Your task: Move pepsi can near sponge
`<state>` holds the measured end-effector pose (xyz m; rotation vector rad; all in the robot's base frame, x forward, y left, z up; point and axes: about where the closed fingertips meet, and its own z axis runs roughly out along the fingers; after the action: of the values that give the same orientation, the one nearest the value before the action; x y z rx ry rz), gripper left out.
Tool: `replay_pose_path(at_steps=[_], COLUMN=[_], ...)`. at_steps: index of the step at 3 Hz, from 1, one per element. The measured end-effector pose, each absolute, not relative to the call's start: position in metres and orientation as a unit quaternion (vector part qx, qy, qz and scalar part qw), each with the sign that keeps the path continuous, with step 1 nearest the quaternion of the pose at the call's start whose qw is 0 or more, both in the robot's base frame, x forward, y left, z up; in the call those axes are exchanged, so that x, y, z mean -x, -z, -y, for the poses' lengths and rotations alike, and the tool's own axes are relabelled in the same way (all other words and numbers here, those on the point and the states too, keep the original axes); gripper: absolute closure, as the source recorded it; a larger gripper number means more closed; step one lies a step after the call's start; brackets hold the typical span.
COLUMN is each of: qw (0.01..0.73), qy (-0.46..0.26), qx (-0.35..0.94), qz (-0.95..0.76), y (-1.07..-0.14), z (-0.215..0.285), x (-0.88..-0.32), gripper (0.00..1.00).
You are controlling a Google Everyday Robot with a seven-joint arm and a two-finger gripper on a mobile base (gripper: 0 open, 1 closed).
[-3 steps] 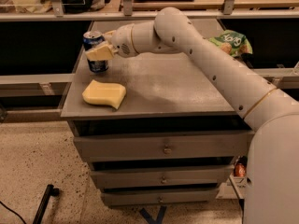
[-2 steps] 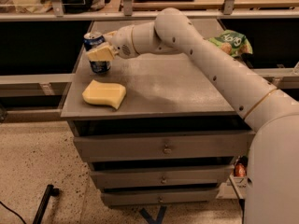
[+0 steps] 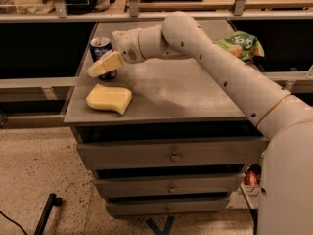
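Gripper (image 3: 102, 65) sits against your one pepsi can (image 3: 100, 46), which stands upright at the table's (image 3: 186, 92) back-left, just behind the one sponge (image 3: 109, 98). It is open, not gripping. One green bag (image 3: 240, 44) lies well apart, right.

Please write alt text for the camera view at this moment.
A white robot arm reaches across a grey table with drawers, its gripper at a blue pepsi can standing near the back left corner. A yellow sponge lies just in front of the can, and a green snack bag sits behind the arm on the right.
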<state>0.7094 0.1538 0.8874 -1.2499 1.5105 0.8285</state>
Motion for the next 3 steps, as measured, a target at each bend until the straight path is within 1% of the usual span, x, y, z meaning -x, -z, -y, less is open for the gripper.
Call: replay_pose_path(at_steps=[1, 2, 3], qw=[0.469, 0.427, 0.414], qy=[-0.328, -0.302, -0.285], qx=[0.531, 0.565, 0.568], qz=[-0.625, -0.638, -0.652], y=[-0.900, -0.922, -0.931], z=[-0.141, -0.116, -0.099], x=[-0.711, -0.712, -0.713], gripper=[0.00, 0.00, 0.00])
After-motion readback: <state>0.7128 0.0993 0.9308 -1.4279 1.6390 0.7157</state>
